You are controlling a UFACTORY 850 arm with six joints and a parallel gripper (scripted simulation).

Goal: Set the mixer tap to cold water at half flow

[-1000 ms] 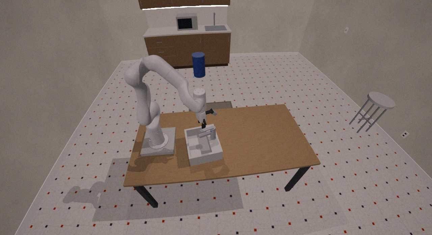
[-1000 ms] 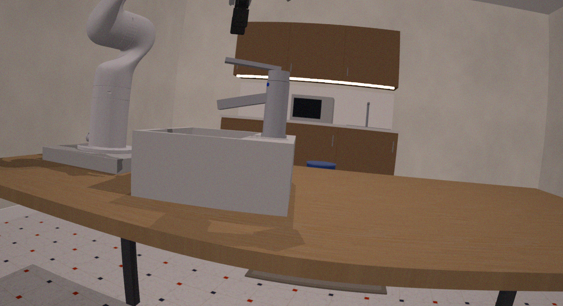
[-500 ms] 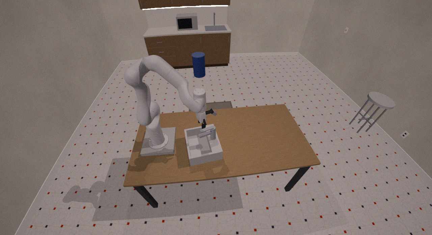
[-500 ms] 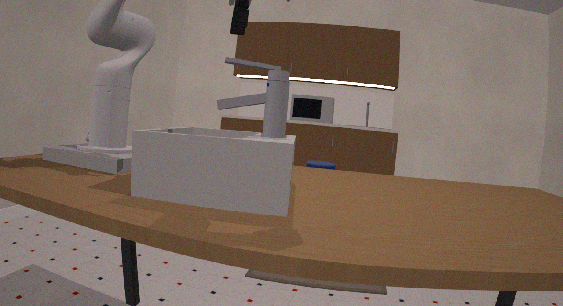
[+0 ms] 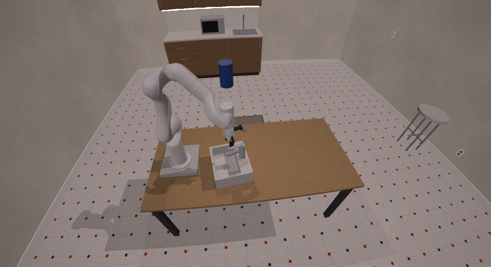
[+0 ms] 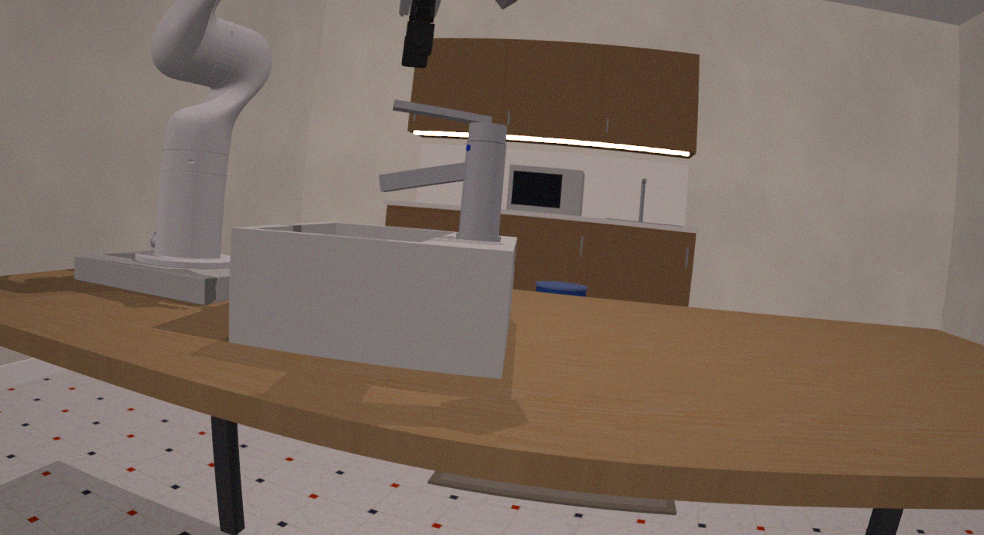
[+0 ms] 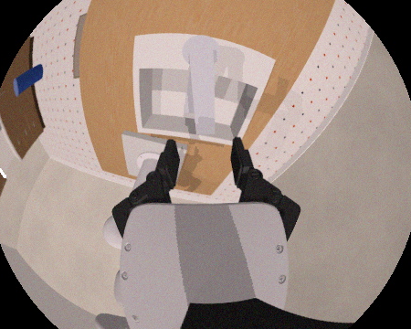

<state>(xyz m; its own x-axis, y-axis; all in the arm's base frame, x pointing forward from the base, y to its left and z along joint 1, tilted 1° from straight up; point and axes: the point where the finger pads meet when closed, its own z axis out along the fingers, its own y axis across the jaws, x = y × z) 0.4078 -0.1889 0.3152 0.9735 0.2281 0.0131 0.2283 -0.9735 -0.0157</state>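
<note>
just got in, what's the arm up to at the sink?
One white arm is working on the mixer tap at the middle of the right side of the white sink box on the wooden table. Its gripper is open, holds nothing, and hangs above the free end of the lever, clear of it. The lever lies roughly over the spout, low. A blue dot shows on the tap body. Nothing is set yet.
</note>
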